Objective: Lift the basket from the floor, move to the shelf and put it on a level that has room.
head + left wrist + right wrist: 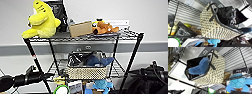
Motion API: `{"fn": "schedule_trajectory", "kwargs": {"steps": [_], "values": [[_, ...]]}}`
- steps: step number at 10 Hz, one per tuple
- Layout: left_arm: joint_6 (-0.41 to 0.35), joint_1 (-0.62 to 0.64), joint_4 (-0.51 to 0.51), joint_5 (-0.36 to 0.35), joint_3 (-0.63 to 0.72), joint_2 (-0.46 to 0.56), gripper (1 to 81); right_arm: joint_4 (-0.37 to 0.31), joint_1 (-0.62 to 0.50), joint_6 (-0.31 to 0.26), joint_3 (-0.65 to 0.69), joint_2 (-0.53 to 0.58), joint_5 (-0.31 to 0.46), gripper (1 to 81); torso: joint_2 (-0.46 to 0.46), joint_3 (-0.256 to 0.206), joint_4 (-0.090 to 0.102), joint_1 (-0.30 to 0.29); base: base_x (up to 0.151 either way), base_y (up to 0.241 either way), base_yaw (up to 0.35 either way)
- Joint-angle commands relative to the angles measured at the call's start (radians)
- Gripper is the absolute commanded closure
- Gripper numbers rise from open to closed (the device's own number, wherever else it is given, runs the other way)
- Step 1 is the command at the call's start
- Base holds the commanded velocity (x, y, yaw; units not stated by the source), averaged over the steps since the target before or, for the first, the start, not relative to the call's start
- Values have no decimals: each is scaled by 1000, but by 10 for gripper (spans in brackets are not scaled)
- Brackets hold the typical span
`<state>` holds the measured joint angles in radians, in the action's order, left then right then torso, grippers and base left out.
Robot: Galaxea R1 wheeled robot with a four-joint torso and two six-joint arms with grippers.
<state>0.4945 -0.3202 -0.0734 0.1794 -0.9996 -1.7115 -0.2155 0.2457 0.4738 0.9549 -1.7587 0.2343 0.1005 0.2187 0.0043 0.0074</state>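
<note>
This looks like an office or storage corner used as a test room: a plain pale wall point(150, 10) with a grey rail, and a black wire shelf point(82, 38) crowded with plush toys, a cardboard box point(80, 28) and a basket point(87, 72).

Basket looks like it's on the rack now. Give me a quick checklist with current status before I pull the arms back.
1. Basket on the second tier from the top of the shelf, under the yellow plush toy tier: ok.
2. Basket upright, level in the head view: ok.
3. Basket base fully supported by the wire grid, front edge not overhanging: cannot tell.
4. Contents inside: blue plush sticks out over the rim: not ok.
5. Black handle free of any gripper: ok.
6. Left arm beside the shelf post, apart from the basket: ok.
</note>
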Motion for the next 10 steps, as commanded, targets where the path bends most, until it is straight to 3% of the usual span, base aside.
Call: {"fn": "schedule_trajectory", "kwargs": {"steps": [1, 2, 4, 5, 8, 10], "values": [[-39, -196, 17, -14, 113, 150, 10, 19, 112, 8, -114, 126, 36, 10, 0, 0, 0, 0, 0, 0, 0], [-68, -306, 17, -20, 111, 153, 10, 42, 200, 8, -116, 135, 39, 10, 0, 0, 0, 0, 0, 0, 0], [-146, -473, 18, -136, 98, 128, 10, 114, 356, 8, -98, 125, 28, 10, 1, -1, 0, -1, 0, 0, 0], [-163, -538, 18, -161, 70, 95, 10, 146, 416, 8, -81, 106, 28, 10, 1, -2, 0, -1, 0, 0, 0], [-192, -710, 18, -227, -51, -27, 10, 228, 602, 6, 31, 11, 19, 10, 1, -2, 0, -2, 0, 0, 0], [-231, -788, 18, -265, -115, -89, 10, 235, 695, -3, 134, -90, 13, 10, 2, -3, 0, -3, 0, 0, 0]]}}
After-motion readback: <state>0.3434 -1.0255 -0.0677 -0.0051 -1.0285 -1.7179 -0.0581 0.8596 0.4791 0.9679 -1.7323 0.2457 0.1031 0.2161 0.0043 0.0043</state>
